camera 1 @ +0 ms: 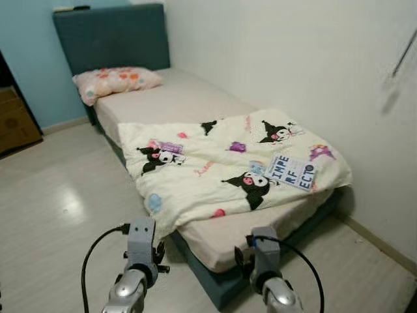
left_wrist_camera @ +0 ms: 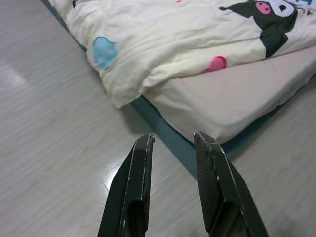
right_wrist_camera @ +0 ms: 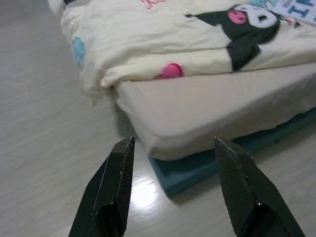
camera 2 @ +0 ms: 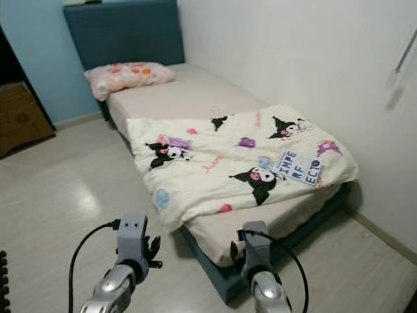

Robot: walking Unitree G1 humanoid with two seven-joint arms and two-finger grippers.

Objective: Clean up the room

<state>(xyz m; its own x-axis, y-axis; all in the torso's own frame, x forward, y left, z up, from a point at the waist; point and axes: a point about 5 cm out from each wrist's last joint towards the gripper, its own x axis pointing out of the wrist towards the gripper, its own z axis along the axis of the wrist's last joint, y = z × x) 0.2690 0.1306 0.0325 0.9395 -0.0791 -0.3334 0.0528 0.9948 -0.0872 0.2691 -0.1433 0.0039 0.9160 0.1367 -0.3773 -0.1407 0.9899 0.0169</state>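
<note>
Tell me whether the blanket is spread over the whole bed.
No. The blanket lies rumpled over the foot half only; bare mattress shows up to the pillow.

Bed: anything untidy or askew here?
Yes. The cartoon-print duvet lies crooked and bunched over the foot half of the bed, one corner drooping off the floor-side edge, leaving the mattress bare up to the pillow. Both grippers hover open, empty.

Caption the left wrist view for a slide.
Open left gripper hovers over floor facing the cartoon-print duvet on the bed.

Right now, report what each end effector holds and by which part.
Nothing is held. The left end effector and right end effector are both open, hovering over the floor near the bed's foot corner.
</note>
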